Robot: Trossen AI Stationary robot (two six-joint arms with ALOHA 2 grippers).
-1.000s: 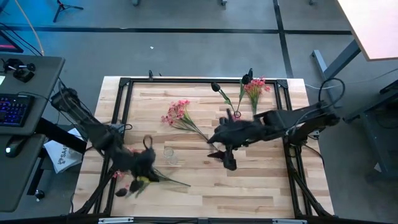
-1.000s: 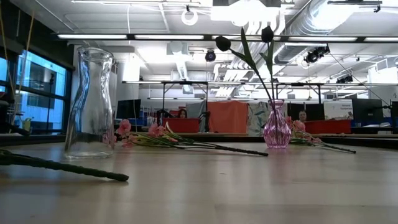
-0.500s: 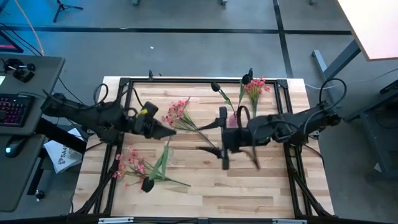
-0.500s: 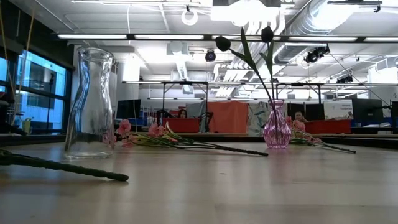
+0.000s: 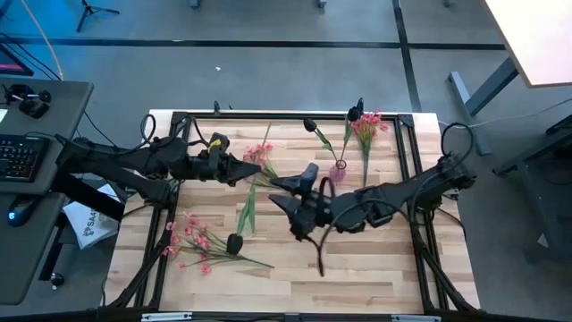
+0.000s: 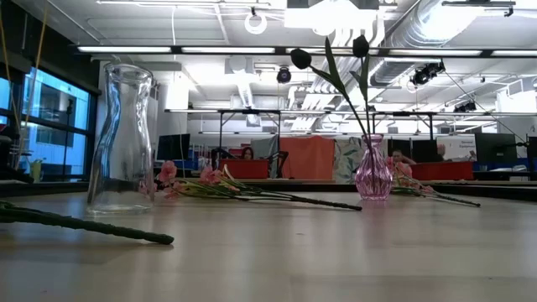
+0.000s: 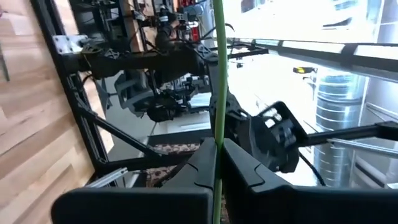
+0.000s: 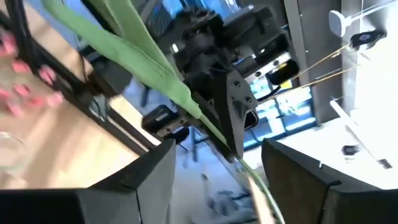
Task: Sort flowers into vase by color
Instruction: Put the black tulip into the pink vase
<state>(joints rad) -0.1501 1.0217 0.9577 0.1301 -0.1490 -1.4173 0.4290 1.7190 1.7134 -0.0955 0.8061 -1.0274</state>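
My left gripper [image 5: 259, 170] is over the table's middle, shut on a dark tulip [image 5: 235, 243] with a long green leaf [image 5: 246, 210]. My right gripper [image 5: 284, 190] is open just right of it. In the right wrist view its fingers [image 8: 149, 171] stand on either side of the tulip's bare stem end [image 8: 249, 171]; I see no touch. The small pink vase [image 5: 340, 165] stands far of centre on its base, with two dark tulips [image 6: 300, 59] stuck into it. Pink bunches lie far-centre [image 5: 259, 159], far-right [image 5: 366, 125] and near-left [image 5: 197, 240]. My left gripper pinches the tulip's thin green stem [image 7: 216, 134] between its two fingers, which lie across it. The tulip is lifted clear of the table. Its leaf and dark bud stretch toward the near edge, and its bare end points toward the far edge.
A tall clear glass carafe [image 6: 122, 138] stands left of centre, near the held tulip's leaf. A black metal frame [image 5: 179, 121] rims the tabletop. A desk with a keyboard [image 5: 18, 156] is off the left edge. A long stem [image 6: 84, 225] lies near the low camera.
My left gripper rose from the near-left of the table and swung toward the far edge and the centre, carrying the dark tulip lifted clear. My right gripper moved left toward the tulip's stem and turned about.
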